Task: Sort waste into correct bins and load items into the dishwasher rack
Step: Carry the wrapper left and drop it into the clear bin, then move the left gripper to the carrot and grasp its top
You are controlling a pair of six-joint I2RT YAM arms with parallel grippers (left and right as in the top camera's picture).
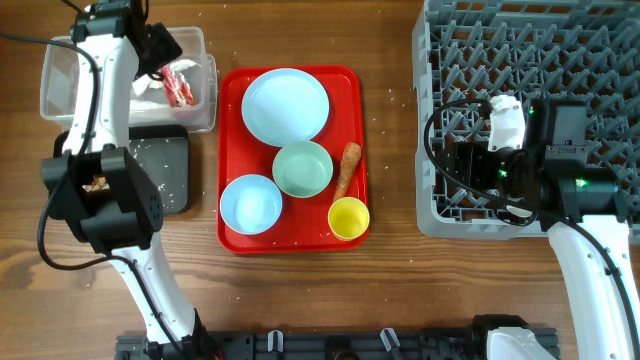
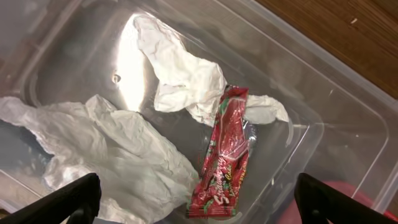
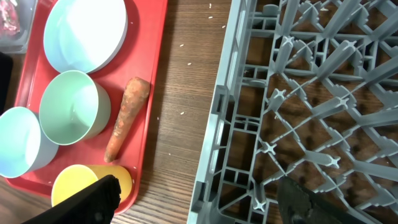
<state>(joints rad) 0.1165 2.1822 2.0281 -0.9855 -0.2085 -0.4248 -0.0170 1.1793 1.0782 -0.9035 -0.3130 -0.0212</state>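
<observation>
Red wrapper [image 2: 225, 152] lies flat on the floor of the clear tub [image 2: 336, 124], directly beneath your left tool [image 2: 199, 200], touching the crumpled tissue [image 2: 112, 155] that spreads to the tool's left. The left tool's fingers stand wide apart and hold nothing, so the release looks complete.

To finish the step cleanly, it seems best to lift straight up with the fingers kept apart. That way neither tip snags the tissue or drags the wrapper up the tub wall.

Your left arm [image 1: 95, 100] stretches to the far corner of the tabletop, wrist bent downward over the tub.

Your right arm [image 1: 590, 250] is folded back. Its right tool [image 3: 199, 198] is parted and empty above the rack [image 3: 214, 124] edge. The carrot [image 3: 127, 118] on the red tray [image 3: 152, 68] lies ahead and to its left.
</observation>
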